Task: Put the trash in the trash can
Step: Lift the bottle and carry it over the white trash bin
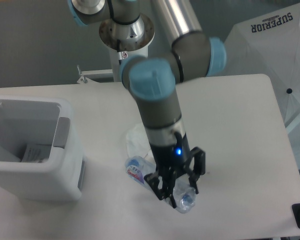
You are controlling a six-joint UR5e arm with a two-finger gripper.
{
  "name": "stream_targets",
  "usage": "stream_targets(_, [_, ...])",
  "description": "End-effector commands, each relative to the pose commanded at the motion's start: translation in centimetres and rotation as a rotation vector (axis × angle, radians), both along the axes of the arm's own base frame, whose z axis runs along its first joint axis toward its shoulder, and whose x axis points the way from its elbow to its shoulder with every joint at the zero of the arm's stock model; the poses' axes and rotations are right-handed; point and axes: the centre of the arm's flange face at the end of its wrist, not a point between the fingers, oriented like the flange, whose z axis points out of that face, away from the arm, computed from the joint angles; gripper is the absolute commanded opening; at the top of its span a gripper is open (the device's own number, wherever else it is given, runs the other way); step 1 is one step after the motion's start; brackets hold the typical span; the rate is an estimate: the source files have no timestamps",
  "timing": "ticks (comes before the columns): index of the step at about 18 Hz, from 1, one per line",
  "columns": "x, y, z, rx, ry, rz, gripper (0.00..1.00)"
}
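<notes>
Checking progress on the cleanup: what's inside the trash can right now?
Inside the trash can, a crumpled piece with a white printed label lies by the far wall. The bin's near wall hides the rest of the floor, so anything else there can't be seen.

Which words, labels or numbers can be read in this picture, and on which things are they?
"SUPERIOR": on the white umbrella at the upper right.
Bottle label: red print, too blurred to read.
Paper label inside the trash can: too small to read.
Sticker on the robot base: unreadable.
</notes>
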Motion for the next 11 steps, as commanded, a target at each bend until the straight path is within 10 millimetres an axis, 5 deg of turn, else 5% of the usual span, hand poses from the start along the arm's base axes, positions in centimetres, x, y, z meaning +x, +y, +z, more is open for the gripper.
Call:
stream_targets(3, [2.2, -1.7, 5.5, 0.095, 0.082, -0.005, 0.64])
stream_targets(7, [5.5, -2.3, 9.7, 0.179, 0.104, -0.049, 0.64])
stream_targets(11, [11.7, 0.1, 10.3, 0.197, 0.094, -0.145, 0.64])
